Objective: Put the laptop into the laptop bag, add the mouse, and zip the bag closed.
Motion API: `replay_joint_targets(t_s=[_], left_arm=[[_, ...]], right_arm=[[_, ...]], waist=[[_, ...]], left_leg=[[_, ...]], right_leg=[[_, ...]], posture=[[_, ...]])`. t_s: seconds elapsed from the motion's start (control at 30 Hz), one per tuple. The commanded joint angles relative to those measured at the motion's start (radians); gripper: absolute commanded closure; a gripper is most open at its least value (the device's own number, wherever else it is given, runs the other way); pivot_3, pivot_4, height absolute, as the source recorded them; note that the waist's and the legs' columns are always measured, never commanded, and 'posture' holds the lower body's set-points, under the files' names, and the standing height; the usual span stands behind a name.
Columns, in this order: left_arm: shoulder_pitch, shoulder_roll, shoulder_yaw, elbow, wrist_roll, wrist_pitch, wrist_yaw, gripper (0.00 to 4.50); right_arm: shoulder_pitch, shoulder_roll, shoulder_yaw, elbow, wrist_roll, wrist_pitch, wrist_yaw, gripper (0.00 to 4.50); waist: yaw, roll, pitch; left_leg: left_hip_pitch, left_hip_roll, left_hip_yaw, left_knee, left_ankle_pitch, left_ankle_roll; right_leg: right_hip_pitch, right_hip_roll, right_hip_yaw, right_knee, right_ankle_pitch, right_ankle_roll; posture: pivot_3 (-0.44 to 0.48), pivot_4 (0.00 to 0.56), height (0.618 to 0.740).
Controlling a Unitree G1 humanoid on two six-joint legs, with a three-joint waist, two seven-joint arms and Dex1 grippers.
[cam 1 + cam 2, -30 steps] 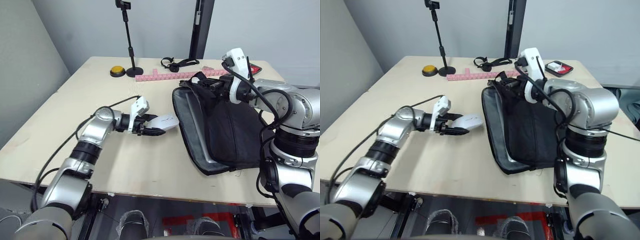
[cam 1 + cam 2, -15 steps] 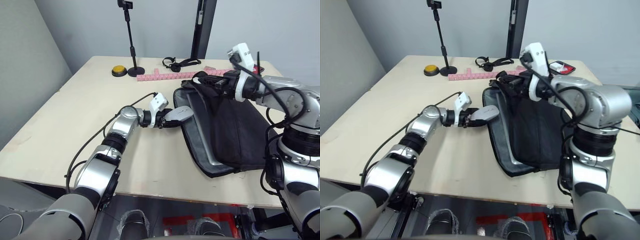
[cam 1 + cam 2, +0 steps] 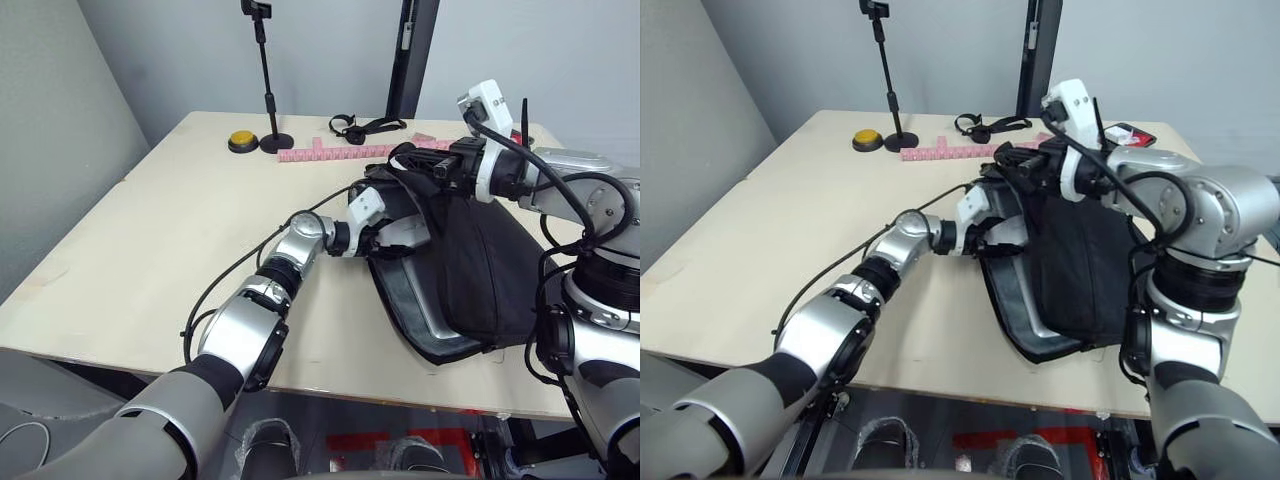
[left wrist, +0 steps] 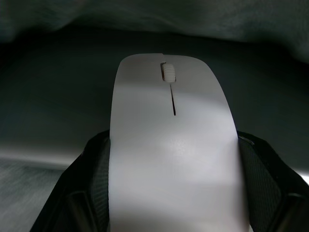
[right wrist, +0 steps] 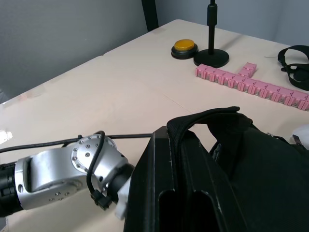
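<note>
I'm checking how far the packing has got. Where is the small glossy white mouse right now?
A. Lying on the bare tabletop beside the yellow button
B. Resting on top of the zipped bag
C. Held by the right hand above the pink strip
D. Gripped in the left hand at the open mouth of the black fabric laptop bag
D: the left hand grips the small glossy white mouse at the mouth of the black fabric laptop bag, whose upper flap the right hand holds up.

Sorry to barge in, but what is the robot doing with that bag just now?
It is packing the laptop bag. The right tool holds the bag's top flap up by a handle, while the left tool holds the white mouse at the opening. The laptop's silver edge shows inside. The bag is not yet zipped.
</note>
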Motion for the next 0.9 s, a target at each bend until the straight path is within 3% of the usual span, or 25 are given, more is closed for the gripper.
replay_joint_targets(t_s=[0.03, 0.43, 0.5, 0.57, 0.7, 0.9], left_arm=[[-0.055, -0.027, 0.018, 0.031, 0.022, -0.045, 0.04, 1.64], [-0.068, -0.107, 0.065, 0.093, 0.037, -0.045, 0.115, 1.64], [-0.067, -0.11, 0.094, 0.096, 0.009, -0.01, 0.107, 0.59], [-0.065, -0.111, 0.108, 0.091, 0.006, -0.009, 0.102, 0.04], [-0.056, -0.112, 0.112, 0.078, 0.023, -0.04, 0.128, 0.04], [-0.004, -0.064, 0.126, 0.019, 0.003, -0.048, 0.027, 0.04]], right_arm=[[-0.029, 0.007, -0.037, -0.058, 0.027, -0.011, -0.019, 4.48], [-0.022, 0.024, -0.04, -0.072, 0.04, 0.002, -0.06, 4.48], [-0.021, 0.024, -0.039, -0.068, 0.041, -0.001, -0.063, 4.5], [-0.02, 0.021, -0.038, -0.067, 0.045, -0.003, -0.064, 4.5], [-0.016, 0.018, -0.029, -0.061, 0.045, -0.009, -0.063, 4.5], [-0.012, 0.016, -0.025, -0.053, 0.049, -0.017, -0.061, 4.5]], waist=[[0.0, 0.0, 0.0], [-0.001, 0.0, 0.0], [-0.001, 0.0, 0.0], [-0.001, 0.0, 0.0], [-0.001, 0.0, 0.0], [-0.003, 0.0, 0.0]], left_leg=[[0.0, 0.0, 0.0, 0.0, 0.0, 0.0], [0.0, 0.0, 0.0, 0.0, 0.0, 0.0], [0.0, 0.0, 0.0, 0.0, 0.0, 0.0], [0.0, -0.001, 0.0, 0.0, 0.0, 0.0], [0.0, -0.001, 0.0, 0.0, 0.0, 0.0], [0.0, -0.001, 0.0, 0.0, 0.0, 0.0]], right_leg=[[0.0, 0.0, 0.0, 0.0, 0.0, 0.0], [0.0, 0.0, 0.0, 0.0, 0.0, 0.0], [0.0, 0.0, 0.0, 0.0, 0.0, 0.0], [0.0, 0.0, 0.0, 0.0, 0.0, 0.0], [0.0, 0.0, 0.0, 0.0, 0.0, 0.0], [0.0, 0.0, 0.0, 0.0, 0.0, 0.0]], posture=[[0.0, 0.15, 0.733], [0.0, 0.15, 0.733], [0.0, 0.15, 0.733], [0.0, 0.15, 0.733], [0.0, 0.15, 0.733], [0.0, 0.15, 0.733]])
